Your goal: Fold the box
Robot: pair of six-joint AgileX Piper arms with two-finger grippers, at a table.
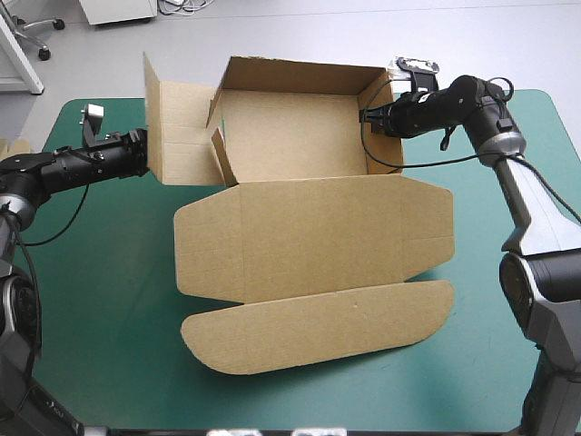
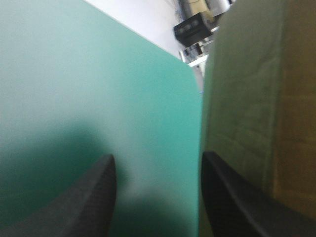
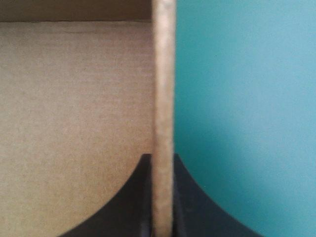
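Walls of the brown cardboard box [image 1: 313, 232] stand raised, lid flat on the teal-green cover [image 1: 109, 300]. The right gripper [image 3: 160, 157] clamps the right wall; the left gripper [image 2: 157, 160] stands open beside the left.

We see the table [image 1: 100, 309] under its teal-green cover, its corners rounded. On it lies the brown box [image 1: 313, 227]. Its walled tray stands toward the far edge. Its lid and rounded flap lie flat, reaching toward the near edge. At the left edge we make out more board [image 1: 11, 145].
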